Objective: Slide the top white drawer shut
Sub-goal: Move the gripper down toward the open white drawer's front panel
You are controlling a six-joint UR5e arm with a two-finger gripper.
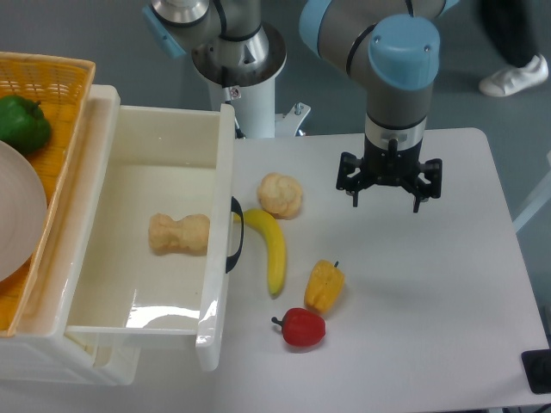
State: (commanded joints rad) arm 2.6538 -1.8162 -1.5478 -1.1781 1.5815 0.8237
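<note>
At the table's left side, seen by the fixed overhead camera, the top white drawer (138, 232) stands pulled well out toward the right, its front panel and black handle (236, 234) facing the open tabletop (448, 292). A pale, lumpy food item (179, 233) lies on the drawer floor. Behind the drawer sits a yellow woven basket (52, 73) holding a green pepper (21, 123).

My gripper (387, 200) hangs over the table to the right, well apart from the drawer, fingers pointing down and spread wide, holding nothing. Between it and the drawer front lie a cauliflower-like piece (281, 194), a banana (269, 248), a yellow pepper (325, 285) and a red pepper (300, 327). The banana's upper end lies just beside the handle; whether it touches I cannot tell.

The step in hand, as I judge it, is the approach to the front panel. A good push meets the panel near its middle, beside the handle, and travels straight left along the drawer's run, so the drawer does not skew. I should descend clear of the banana and the cauliflower-like piece rather than sweep them along.
</note>
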